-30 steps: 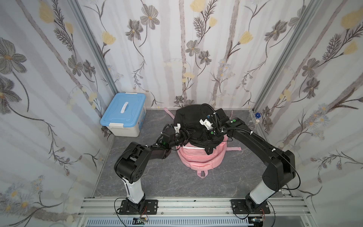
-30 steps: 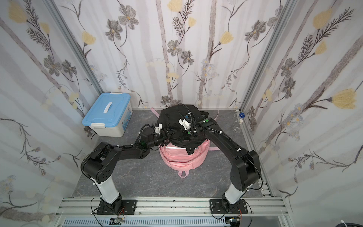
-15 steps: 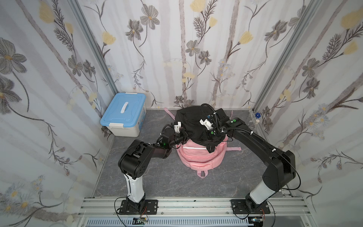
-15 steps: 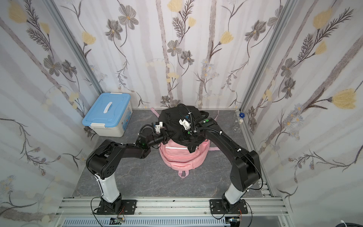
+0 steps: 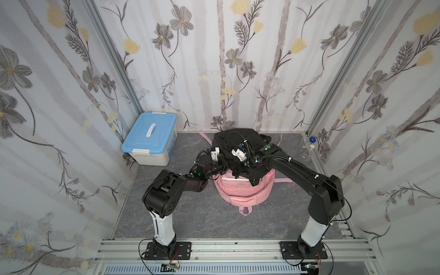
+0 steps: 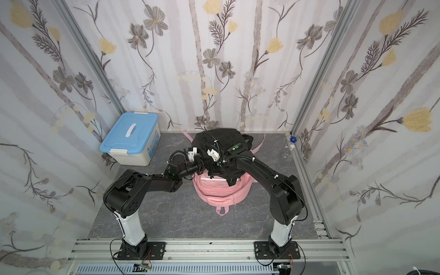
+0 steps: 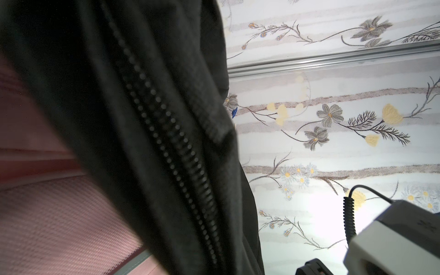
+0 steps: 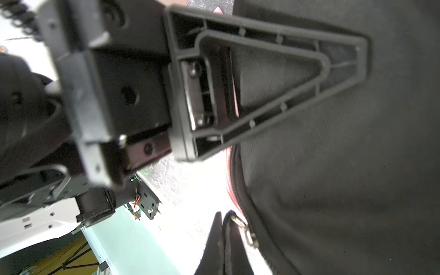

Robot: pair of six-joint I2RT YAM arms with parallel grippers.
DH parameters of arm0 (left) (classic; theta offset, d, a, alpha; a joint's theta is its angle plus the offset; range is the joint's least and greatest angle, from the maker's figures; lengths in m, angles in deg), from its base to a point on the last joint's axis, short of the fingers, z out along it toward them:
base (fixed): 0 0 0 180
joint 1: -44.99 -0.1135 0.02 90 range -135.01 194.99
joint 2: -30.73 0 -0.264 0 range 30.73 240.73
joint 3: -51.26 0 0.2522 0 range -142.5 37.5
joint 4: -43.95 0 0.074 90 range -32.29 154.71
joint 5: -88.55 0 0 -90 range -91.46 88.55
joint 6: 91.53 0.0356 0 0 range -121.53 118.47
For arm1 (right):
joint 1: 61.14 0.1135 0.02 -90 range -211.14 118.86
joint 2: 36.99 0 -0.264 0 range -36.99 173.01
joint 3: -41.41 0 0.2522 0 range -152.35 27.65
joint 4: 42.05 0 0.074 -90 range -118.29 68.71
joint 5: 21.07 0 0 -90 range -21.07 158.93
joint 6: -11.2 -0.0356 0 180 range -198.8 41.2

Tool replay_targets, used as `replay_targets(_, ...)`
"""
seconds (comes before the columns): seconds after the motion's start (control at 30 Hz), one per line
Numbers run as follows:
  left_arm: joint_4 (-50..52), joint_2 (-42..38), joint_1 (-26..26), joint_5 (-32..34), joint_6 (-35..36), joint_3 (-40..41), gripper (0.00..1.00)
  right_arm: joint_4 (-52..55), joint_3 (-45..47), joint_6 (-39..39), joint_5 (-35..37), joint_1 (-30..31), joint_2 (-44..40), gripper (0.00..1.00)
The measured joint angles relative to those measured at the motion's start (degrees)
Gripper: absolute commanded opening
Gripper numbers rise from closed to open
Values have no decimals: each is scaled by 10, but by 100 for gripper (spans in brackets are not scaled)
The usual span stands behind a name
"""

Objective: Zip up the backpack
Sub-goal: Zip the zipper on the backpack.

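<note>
A black backpack lies on top of a pink backpack at the back middle of the floor. Both arms meet at its front edge. My left gripper is shut against the black fabric beside the zipper teeth, which hide its jaws in the left wrist view. One of its fingers lies flat on the fabric. My right gripper is shut on the zipper pull, a dark tab with a metal ring.
A white box with a blue lid stands at the back left. A glass flask and a blue-capped bottle stand by the right wall. Pink straps trail on the grey floor.
My left gripper has closed on the black fabric, and the left arm's elbow has drawn in toward the backpacks. The right arm has moved down and to the left.
</note>
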Motion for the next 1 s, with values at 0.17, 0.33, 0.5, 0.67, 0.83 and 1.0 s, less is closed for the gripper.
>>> replay_targets(0.17, 14, -12, 1, 7, 9, 2, 0, -2, -28, -6, 3, 7, 32, 0)
replay_targets(0.33, 16, -15, 3, 15, 13, 2, 0, -5, -49, -16, 11, 15, 56, 0)
replay_targets(0.5, 16, -16, 3, 21, 13, 4, 0, -25, -49, -33, 11, 19, 57, 0)
replay_targets(0.67, 26, -24, 3, 24, 19, 4, 27, -31, -45, -37, 11, 18, 49, 0)
replay_targets(0.83, 57, -43, 6, 34, 39, 4, 90, -41, -27, -29, -14, -1, 13, 0)
replay_targets(1.0, 63, -42, 0, 7, 47, 10, 95, -56, 7, -16, -19, -18, -31, 0)
